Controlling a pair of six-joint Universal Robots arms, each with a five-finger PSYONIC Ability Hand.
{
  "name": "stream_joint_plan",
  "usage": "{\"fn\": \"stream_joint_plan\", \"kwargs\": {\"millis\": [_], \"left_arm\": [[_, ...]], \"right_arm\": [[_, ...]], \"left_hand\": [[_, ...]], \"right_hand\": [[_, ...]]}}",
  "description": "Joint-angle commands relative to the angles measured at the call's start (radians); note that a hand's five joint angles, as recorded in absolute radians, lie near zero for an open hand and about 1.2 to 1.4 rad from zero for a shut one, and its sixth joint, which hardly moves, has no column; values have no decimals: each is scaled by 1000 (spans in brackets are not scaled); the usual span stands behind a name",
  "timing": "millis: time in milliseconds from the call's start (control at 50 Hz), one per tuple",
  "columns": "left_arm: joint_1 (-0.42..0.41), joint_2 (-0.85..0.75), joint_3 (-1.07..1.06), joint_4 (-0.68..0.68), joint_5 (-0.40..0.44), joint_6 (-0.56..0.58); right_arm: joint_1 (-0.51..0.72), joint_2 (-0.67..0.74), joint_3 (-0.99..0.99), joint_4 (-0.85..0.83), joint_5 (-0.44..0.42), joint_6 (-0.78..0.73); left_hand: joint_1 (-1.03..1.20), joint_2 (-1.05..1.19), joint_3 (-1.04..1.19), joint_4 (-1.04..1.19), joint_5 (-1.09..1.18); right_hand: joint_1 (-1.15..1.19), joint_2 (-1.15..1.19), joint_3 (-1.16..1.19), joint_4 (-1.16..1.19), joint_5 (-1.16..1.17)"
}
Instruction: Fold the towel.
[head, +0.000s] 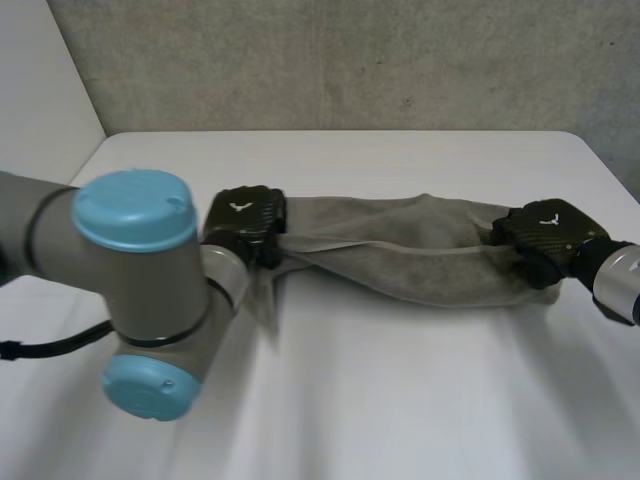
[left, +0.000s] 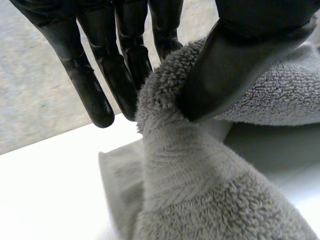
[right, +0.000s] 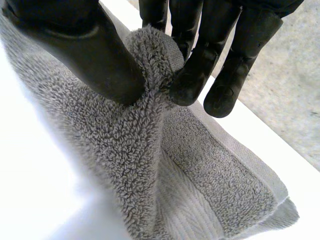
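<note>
towel (head: 400, 250): plain grey, looped pile, with a flat ribbed band
left hand (head: 245, 220): glossy black
right hand (head: 548, 232): glossy black
table (head: 400, 400): white
left arm (head: 130, 270): grey, light-blue caps
wall (head: 350, 60): mottled grey

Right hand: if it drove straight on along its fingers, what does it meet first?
Probably the towel: the right hand pinches one end of it, and the cloth drapes just beyond its fingertips onto the table. Depth there is hard to judge.
</note>
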Motion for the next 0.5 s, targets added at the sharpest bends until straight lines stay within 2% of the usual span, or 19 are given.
{"fn": "stream_joint_plan", "kwargs": {"millis": [20, 60, 80, 120, 220, 280, 320, 340, 360, 380, 400, 440, 460, 480, 500], "left_arm": [[99, 46, -124, 3, 41, 134], [121, 49, -153, 6, 48, 166], [139, 49, -174, 6, 51, 190], [158, 49, -194, 9, 51, 206], [217, 57, -282, 12, 53, 220], [222, 62, -328, 21, 53, 218], [221, 63, -342, 24, 54, 218], [216, 63, -352, 26, 54, 217], [216, 63, -352, 26, 54, 217], [211, 63, -358, 26, 56, 215], [207, 63, -362, 26, 58, 211], [199, 63, -366, 26, 62, 209], [199, 63, -366, 26, 62, 209], [190, 63, -371, 27, 67, 209], [179, 63, -372, 29, 68, 207]], "right_arm": [[65, -110, 118, -56, 7, 169], [78, -151, 158, -115, 28, 265], [78, -152, 158, -115, 28, 265], [84, -190, 196, -157, 74, 331], [92, -193, 218, -142, 105, 333], [98, -182, 238, -68, 126, 253], [89, -159, 236, 21, 148, 103], [89, -159, 236, 21, 148, 103], [85, -152, 238, 73, 172, 4], [80, -153, 241, 108, 194, -67], [80, -153, 241, 109, 194, -68], [84, -155, 241, 138, 252, -129], [84, -155, 241, 138, 252, -129], [88, -156, 242, 138, 276, -128], [88, -156, 242, 138, 277, -128]], "left_hand": [[30, 27, 33, 27, 24], [27, 24, 30, 24, 21], [24, 21, 27, 21, 19], [18, 15, 21, 15, 13], [-23, -26, -20, -26, -28], [-93, -96, -90, -96, -98], [-134, -137, -131, -137, -140], [-155, -158, -152, -158, -160], [-155, -158, -152, -158, -161], [-161, -164, -158, -164, -166], [-164, -167, -161, -167, -169], [-170, -173, -167, -173, -175], [-170, -173, -167, -173, -175], [-184, -188, -181, -188, -190], [-208, -211, -205, -211, -213]], "right_hand": [[61, 114, 74, 66, 76], [61, 114, 74, 66, 76], [61, 114, 74, 66, 76], [61, 114, 74, 66, 76], [61, 114, 74, 66, 76], [61, 114, 74, 66, 76], [61, 114, 74, 66, 76], [61, 114, 74, 66, 76], [61, 114, 74, 66, 76], [-2, 51, 11, 3, 13], [-2, 50, 11, 3, 12], [-452, -399, -439, -447, -437], [-454, -402, -441, -450, -440], [-606, -553, -593, -601, -591], [-607, -554, -594, -602, -593]]}}
